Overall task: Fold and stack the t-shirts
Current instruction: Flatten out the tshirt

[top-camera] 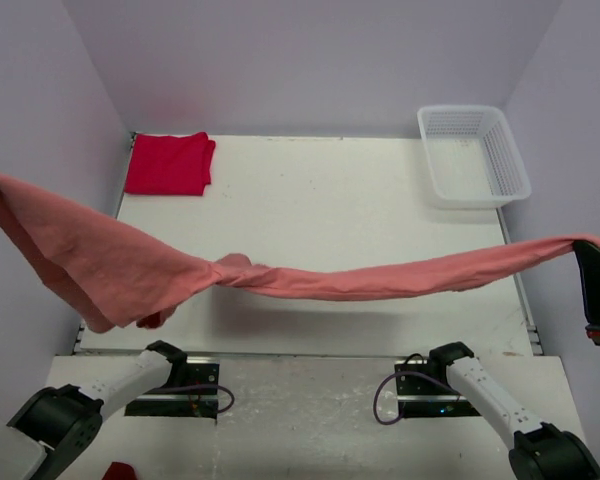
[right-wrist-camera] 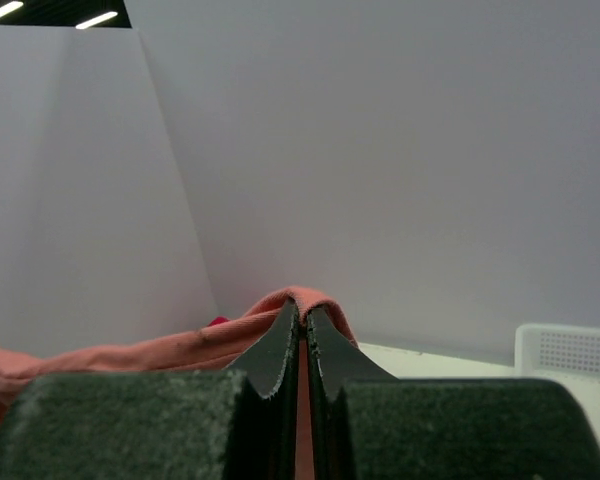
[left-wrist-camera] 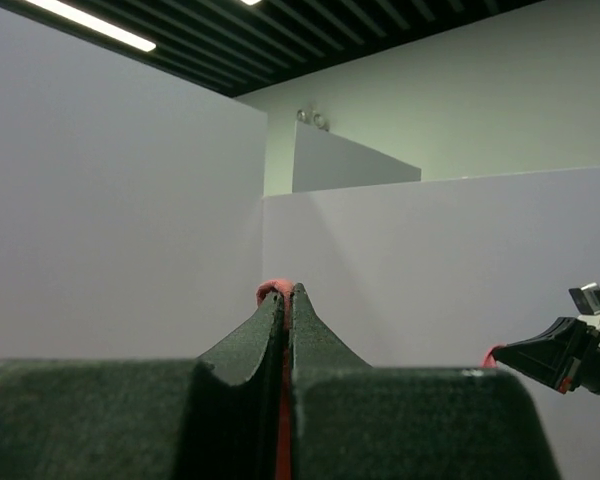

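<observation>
**A:** Where was the salmon-pink t-shirt [top-camera: 310,280]?

**B:** It was strung in the air across the top view, from the left edge of the frame to the right edge, above the white table [top-camera: 330,200]. It sagged toward the middle. Just left of centre it was twisted into a knot-like bunch. The part on the left hung wide and loose down toward the lower left of the frame. The part on the right was pulled into a narrow band.

**A:** And the claws?

**B:** The left gripper [left-wrist-camera: 287,297] was closed tight, its jaws pressed together. A sliver of pink cloth ran down between them, and a little peeked out at the tips. The right gripper [right-wrist-camera: 302,318] was clamped the same way, with a pink hem draped over its tips. In the top view it sat at the right edge at mid-height, the shirt's end meeting its upper corner. From the left wrist camera it showed small at the lower right, with a bit of pink at its tip.

**A:** The red t-shirt [top-camera: 168,163]?

**B:** It lay folded and flat in the table's upper-left corner, well apart from the pink one.

**A:** Anything else on the table?

**B:** A white mesh basket [top-camera: 475,155] stood at the upper right.
</observation>
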{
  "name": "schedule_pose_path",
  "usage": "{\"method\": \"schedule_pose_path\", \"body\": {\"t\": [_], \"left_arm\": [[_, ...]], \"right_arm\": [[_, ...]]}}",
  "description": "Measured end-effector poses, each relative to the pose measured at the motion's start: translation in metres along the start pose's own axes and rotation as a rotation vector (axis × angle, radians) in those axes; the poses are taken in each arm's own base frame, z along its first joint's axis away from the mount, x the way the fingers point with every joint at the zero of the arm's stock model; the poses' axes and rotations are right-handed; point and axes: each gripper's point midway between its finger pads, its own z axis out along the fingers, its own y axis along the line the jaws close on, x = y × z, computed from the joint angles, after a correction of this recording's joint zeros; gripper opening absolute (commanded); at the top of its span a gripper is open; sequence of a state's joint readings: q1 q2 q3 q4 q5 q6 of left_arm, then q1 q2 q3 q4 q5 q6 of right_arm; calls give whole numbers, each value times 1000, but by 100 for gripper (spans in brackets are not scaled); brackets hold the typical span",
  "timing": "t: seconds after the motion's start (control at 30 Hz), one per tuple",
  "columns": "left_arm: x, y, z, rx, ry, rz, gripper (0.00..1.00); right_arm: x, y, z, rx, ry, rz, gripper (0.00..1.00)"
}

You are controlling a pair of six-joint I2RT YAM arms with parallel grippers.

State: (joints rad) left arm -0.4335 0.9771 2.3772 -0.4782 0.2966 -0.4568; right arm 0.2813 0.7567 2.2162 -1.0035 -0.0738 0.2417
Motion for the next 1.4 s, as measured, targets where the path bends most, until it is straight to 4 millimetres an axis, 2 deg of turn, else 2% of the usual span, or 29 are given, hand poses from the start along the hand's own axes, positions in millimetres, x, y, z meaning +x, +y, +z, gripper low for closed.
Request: {"method": "schedule_pose_path", "body": {"t": [0.1, 0.2, 0.27, 0.37, 0.4, 0.47, 0.53, 0.57, 0.63, 0.67, 0.7, 0.73, 0.8, 0.9, 1.03, 1.2, 1.3, 1.4], "left_arm": [[13, 9, 6, -18, 31, -9, 0], [39, 29, 23, -59, 83, -15, 0], [69, 53, 42, -104, 140, -14, 0], [141, 109, 73, -218, 272, -6, 0], [169, 129, 81, -258, 324, -4, 0], [236, 174, 92, -337, 446, 11, 0], [307, 221, 93, -401, 573, 17, 0], [346, 249, 87, -437, 644, 13, 0], [415, 299, 64, -508, 779, -4, 0], [444, 321, 48, -544, 838, -10, 0], [470, 341, 30, -577, 897, -14, 0], [496, 360, 7, -615, 961, -25, 0], [533, 390, -31, -670, 1056, -40, 0], [566, 424, -72, -731, 1134, -55, 0], [589, 461, -107, -778, 1177, -43, 0], [611, 485, -126, -782, 1188, -31, 0], [622, 489, -131, -769, 1192, -32, 0], [629, 489, -133, -753, 1192, -42, 0]], "right_arm": [[-3, -1, 1, 5, -8, 2, 0], [2, -8, 18, 36, 12, 1, 0], [14, -18, 44, 73, 47, -5, 0], [54, -40, 107, 138, 162, -21, 0], [72, -49, 131, 159, 208, -28, 0], [119, -68, 183, 198, 318, -46, 0], [176, -91, 229, 241, 439, -68, 0], [207, -103, 249, 261, 501, -77, 0], [279, -132, 280, 305, 642, -96, 0], [310, -144, 289, 320, 702, -103, 0], [343, -159, 294, 342, 769, -110, 0], [366, -169, 296, 356, 815, -115, 0], [414, -194, 297, 393, 910, -124, 0], [457, -221, 293, 440, 994, -134, 0], [483, -243, 298, 469, 1026, -142, 0], [495, -260, 316, 471, 997, -150, 0], [502, -271, 327, 474, 975, -150, 0], [516, -281, 330, 482, 979, -146, 0]]}}
